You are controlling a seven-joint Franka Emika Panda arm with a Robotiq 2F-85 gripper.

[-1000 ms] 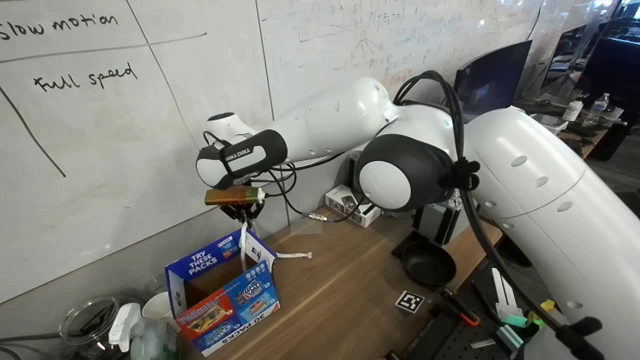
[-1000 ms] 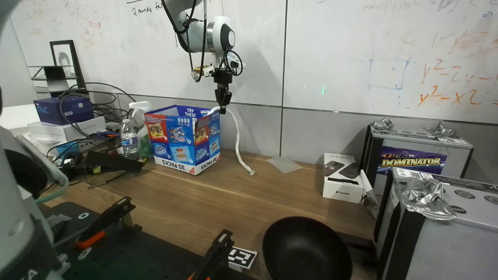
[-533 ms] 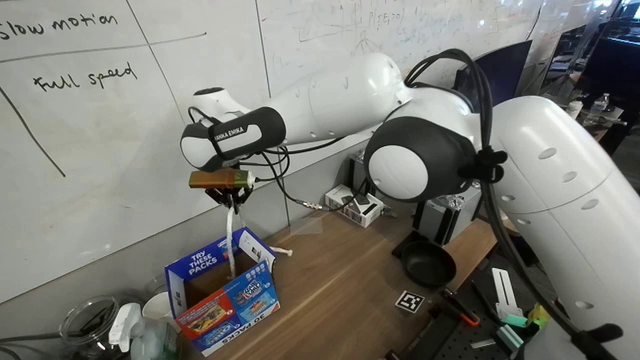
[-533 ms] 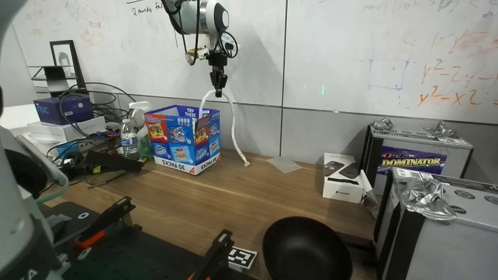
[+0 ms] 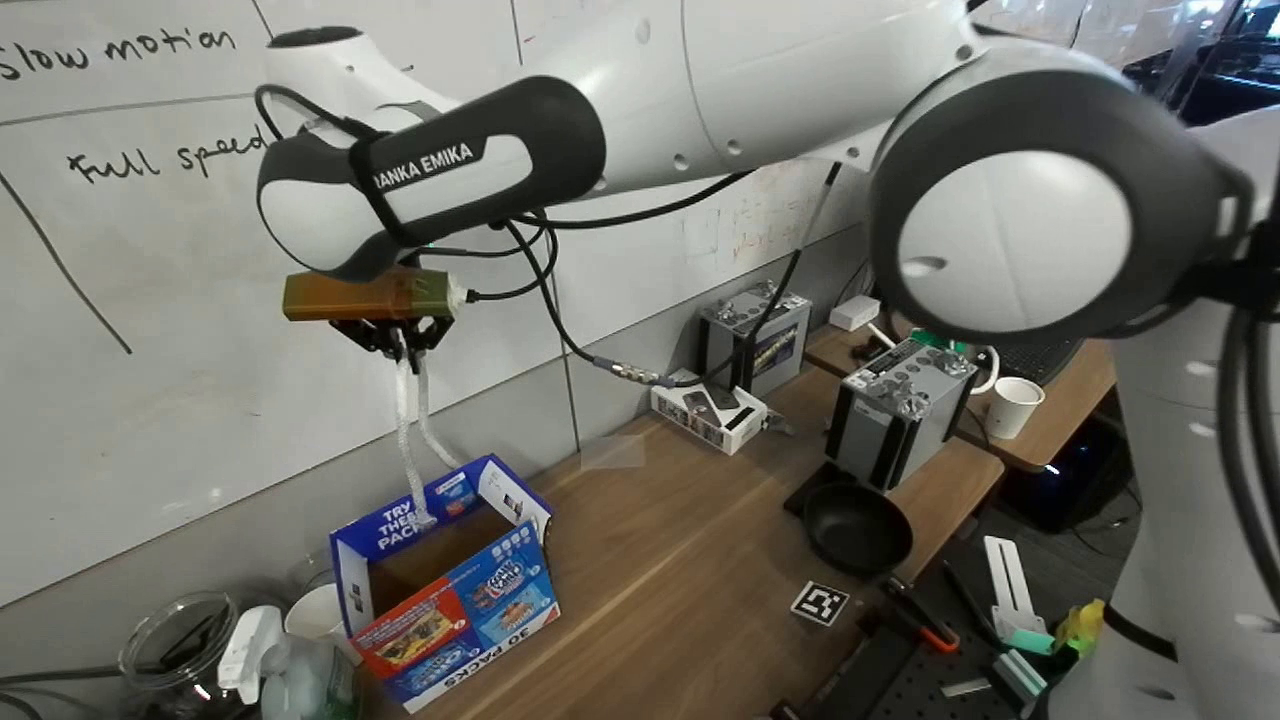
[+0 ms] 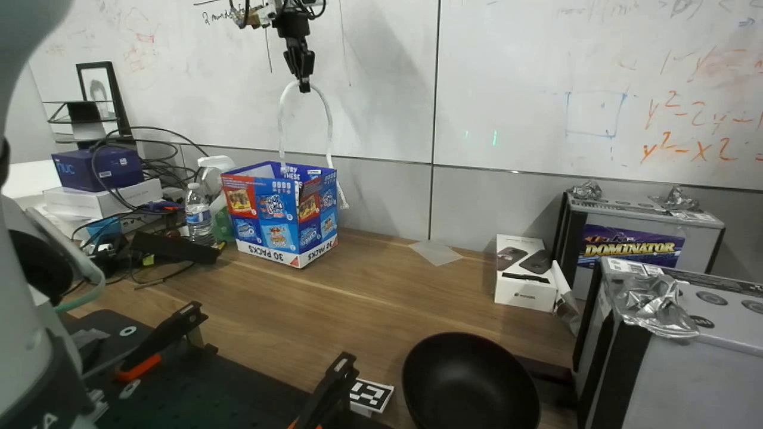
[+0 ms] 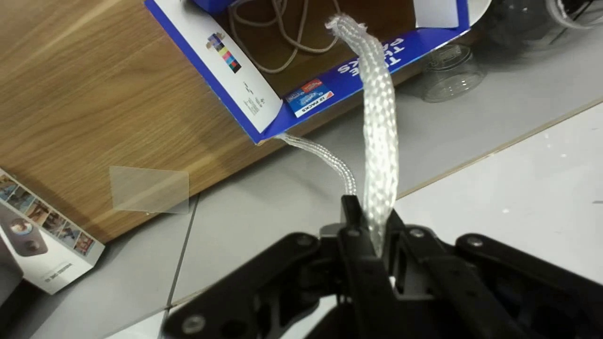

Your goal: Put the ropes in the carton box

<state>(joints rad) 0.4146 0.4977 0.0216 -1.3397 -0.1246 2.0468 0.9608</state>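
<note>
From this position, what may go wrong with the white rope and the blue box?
If the gripper opens here, the white rope may fall behind the blue box, since one end hangs outside it.
In the wrist view that strand passes out of sight behind a box corner, where it could snag.

Glossy white Franka Panda arm (image 5: 780,85), rounded links (image 5: 640,120), small recessed holes (image 5: 680,162). Charcoal joint cover (image 5: 1010,105) rings a round white cap (image 5: 1015,240). Charcoal wrist cover (image 5: 560,130) has white panel (image 5: 460,190) reading "ANKA EMIKA", start hidden by black strap (image 5: 373,192). Amber casing (image 5: 360,297) below it. Black cables (image 5: 605,222), metal connector (image 5: 632,372). Black Robotiq gripper (image 7: 372,214), jointed linkage (image 7: 249,280), silver screws (image 7: 475,241).
</note>
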